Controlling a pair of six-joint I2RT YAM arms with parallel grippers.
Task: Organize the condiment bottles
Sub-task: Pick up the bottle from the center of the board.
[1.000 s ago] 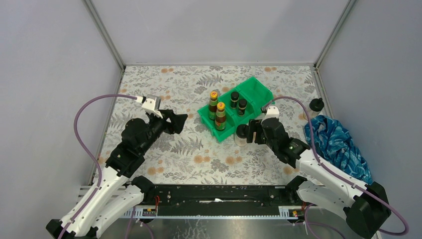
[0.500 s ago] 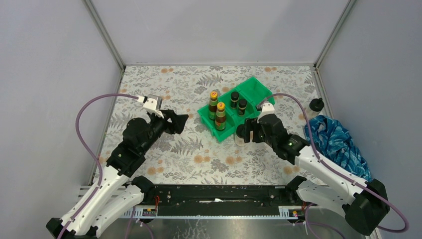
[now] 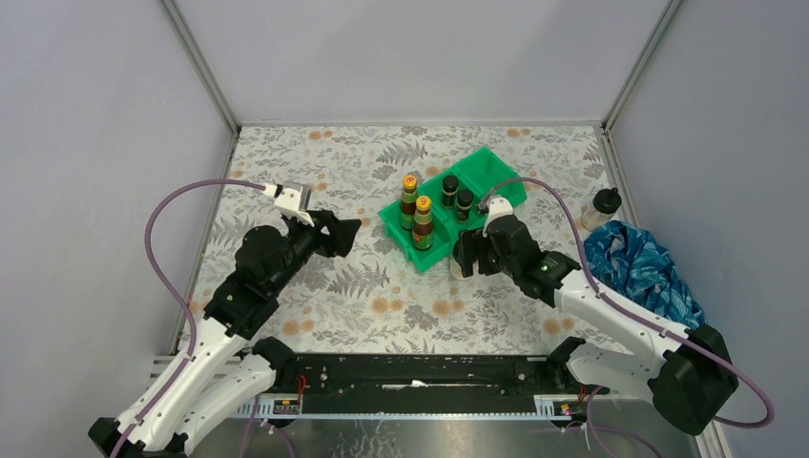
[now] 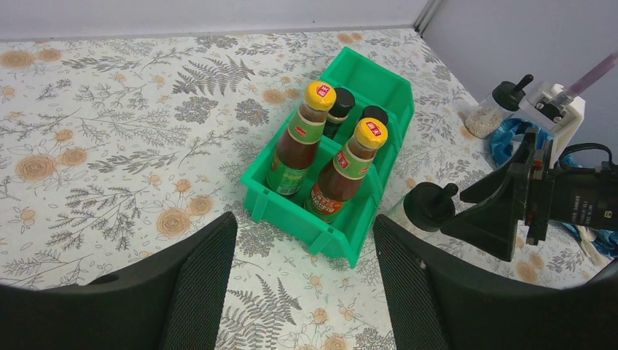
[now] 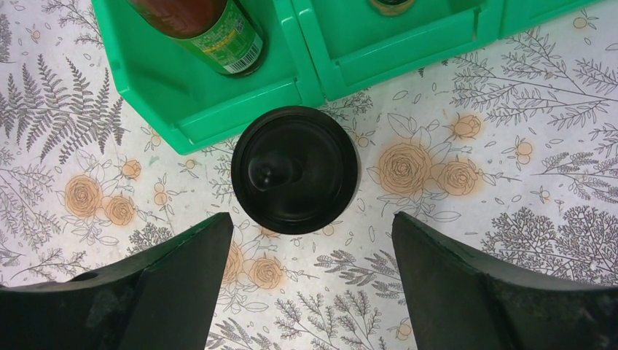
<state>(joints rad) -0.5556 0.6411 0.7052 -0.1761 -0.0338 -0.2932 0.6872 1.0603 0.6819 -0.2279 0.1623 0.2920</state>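
A green divided bin (image 3: 491, 172) holds two brown yellow-capped bottles (image 3: 410, 198) (image 3: 423, 222) and two short dark black-capped jars (image 3: 449, 190) (image 3: 465, 203). A clear black-lidded jar (image 3: 464, 256) stands on the table just in front of the bin; it also shows in the right wrist view (image 5: 294, 169) and left wrist view (image 4: 426, 206). My right gripper (image 5: 312, 237) is open, hovering just short of that jar, empty. A second clear jar (image 3: 598, 207) stands at the far right. My left gripper (image 4: 304, 255) is open and empty, left of the bin.
A crumpled blue cloth (image 3: 639, 277) lies at the right table edge beside the wall. The bin's rightmost compartment (image 3: 497, 176) has nothing in it. Grey walls close in the floral table on three sides.
My right gripper has moved slightly left. The left arm has not moved.
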